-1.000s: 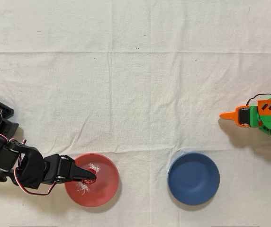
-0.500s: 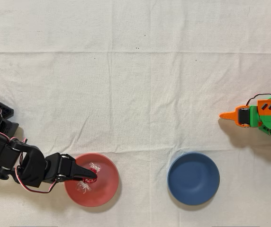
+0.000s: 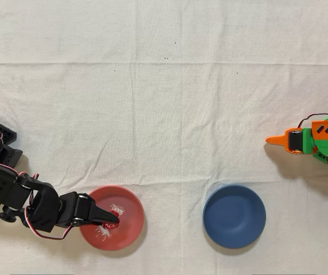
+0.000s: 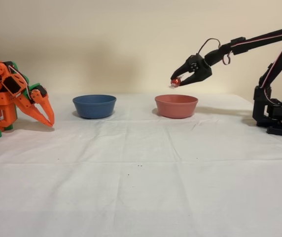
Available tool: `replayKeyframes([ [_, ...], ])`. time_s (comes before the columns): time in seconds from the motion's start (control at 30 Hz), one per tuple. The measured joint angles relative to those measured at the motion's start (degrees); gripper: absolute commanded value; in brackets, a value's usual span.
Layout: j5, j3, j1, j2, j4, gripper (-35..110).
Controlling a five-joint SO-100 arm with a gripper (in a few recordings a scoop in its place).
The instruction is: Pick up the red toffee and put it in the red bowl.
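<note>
black arm (image 4: pixel 259 42) outstretched, jaws clamped, raised.

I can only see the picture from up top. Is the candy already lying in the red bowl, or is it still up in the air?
Observer: It's up in the air. From the side, the gripper holds the red toffee above the red bowl, not touching it.
Operator: Is it over the middle of the bowl?
Observer: In the side view it hangs about over the middle, well above the rim.
Operator: Is the black arm's gripper pointing straight down?
Observer: No. Seen from the side, the arm reaches in from the right, up high, and the gripper slants down toward the bowl.
</note>
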Motion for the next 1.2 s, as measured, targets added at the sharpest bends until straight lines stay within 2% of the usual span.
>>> replayKeyframes([
  [0.27, 0.35, -0.18, 0.00, 0.00, -1.14, 37],
  [0.6, 0.00, -0.18, 1.05, 0.00, -2.11, 38],
  [0.83, 1.41, -0.18, 1.05, 0.00, -1.41, 31],
  [1.2, 14.94, -0.18, -3.34, 8.09, 7.73, 6],
])
